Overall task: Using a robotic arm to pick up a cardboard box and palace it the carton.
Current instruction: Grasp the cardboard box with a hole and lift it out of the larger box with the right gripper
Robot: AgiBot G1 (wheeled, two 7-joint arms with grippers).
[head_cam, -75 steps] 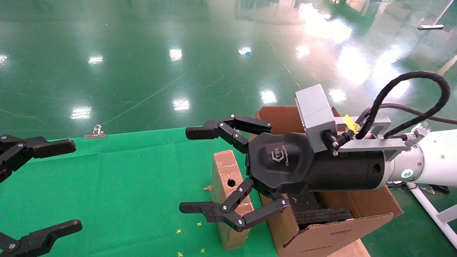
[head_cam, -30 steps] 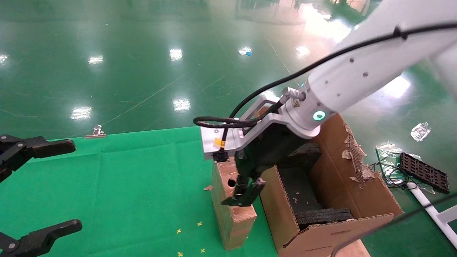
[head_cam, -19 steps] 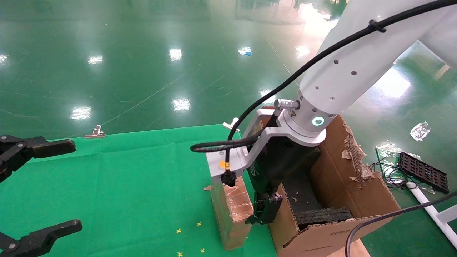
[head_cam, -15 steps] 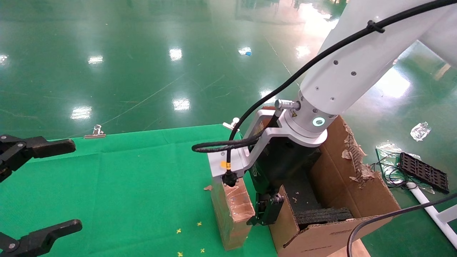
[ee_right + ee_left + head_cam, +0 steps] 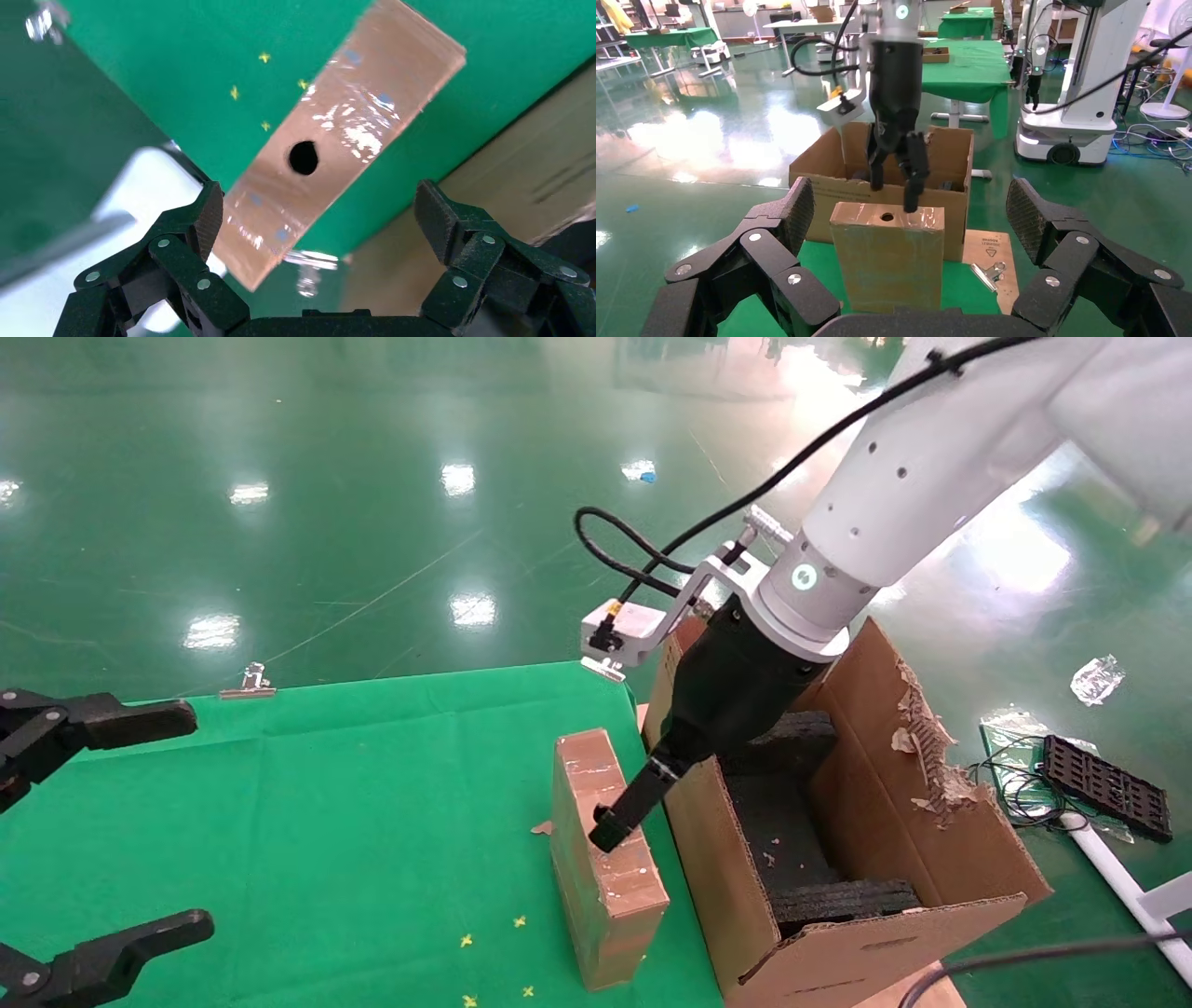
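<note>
The cardboard box (image 5: 605,882), a narrow brown cuboid with tape and a round hole on top, stands upright on the green cloth beside the carton (image 5: 931,822). The carton is open, with torn flaps and black foam blocks (image 5: 843,899) inside. The white robotic arm (image 5: 894,477) reaches down from the right. My right gripper (image 5: 615,814) is open just above the box top (image 5: 330,133), holding nothing. One finger hangs over the box top and the other toward the carton wall (image 5: 828,191). My left gripper (image 5: 196,820) is open and empty at the left edge, facing the box (image 5: 888,263).
A metal clip (image 5: 247,681) lies at the cloth's far edge, and another (image 5: 988,272) lies on a flat cardboard piece by the carton. A black tray with cables (image 5: 1103,789) lies on the green floor to the right. Open green cloth (image 5: 354,803) stretches left of the box.
My right gripper has come down from higher up and tilted, so its finger now hangs over the box top. The box and my left arm have not moved.
</note>
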